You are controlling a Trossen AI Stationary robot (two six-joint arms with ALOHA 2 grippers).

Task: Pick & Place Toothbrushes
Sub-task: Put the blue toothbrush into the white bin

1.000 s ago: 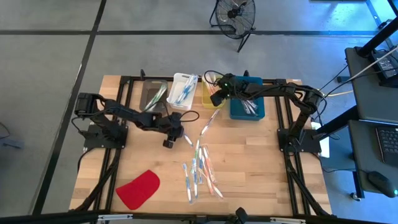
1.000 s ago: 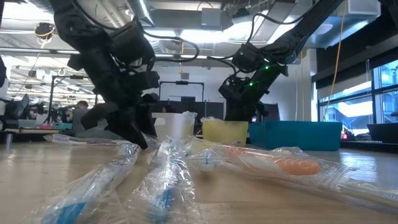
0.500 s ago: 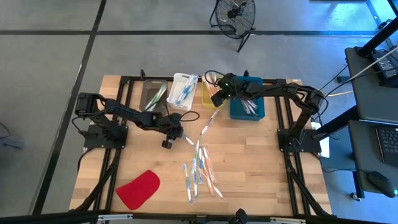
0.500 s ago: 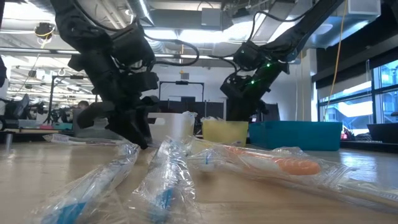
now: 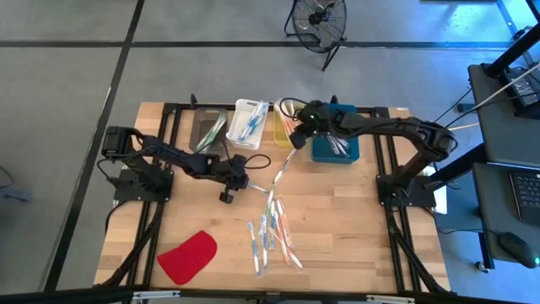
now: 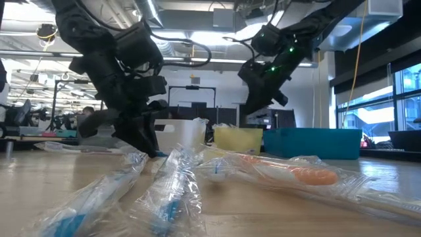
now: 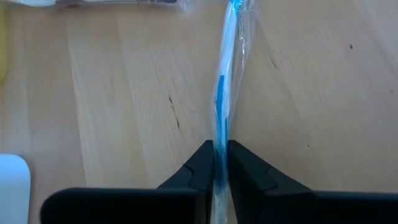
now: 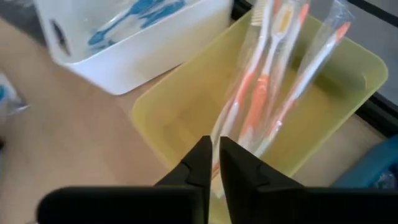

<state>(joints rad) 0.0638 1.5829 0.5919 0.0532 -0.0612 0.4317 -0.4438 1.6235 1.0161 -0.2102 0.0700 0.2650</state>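
Note:
My left gripper (image 5: 240,182) (image 7: 221,159) is low over the table's middle, shut on a blue toothbrush (image 7: 224,74) in a clear wrapper. My right gripper (image 5: 296,135) (image 8: 215,163) hangs over the yellow bin (image 5: 284,129) (image 8: 323,93), nearly shut and empty, above the orange wrapped toothbrushes there. Several more wrapped toothbrushes (image 5: 270,230) lie loose near the table's front, and one (image 5: 283,165) lies aslant between the grippers. My left gripper pinches the blue toothbrush's near end (image 7: 221,134) between its two fingers. It comes slanting down from the table's left, in line with the brush. The rest of the brush lies flat on the wood, pointing away from the fingers. My right gripper holds nothing between its two fingers, slanting down from the table's right. The orange brushes lie loose in the yellow bin, below the fingers.
A white bin (image 5: 249,121) with blue toothbrushes stands left of the yellow one, a teal bin (image 5: 336,145) right of it, a clear tray (image 5: 208,129) farther left. A flat red piece (image 5: 187,257) lies at the front left. Black frame rails (image 5: 386,169) border the table.
My left gripper has stayed in place and has now shut on the blue toothbrush. My right gripper has risen above the yellow bin and shifted a little toward the table's right.

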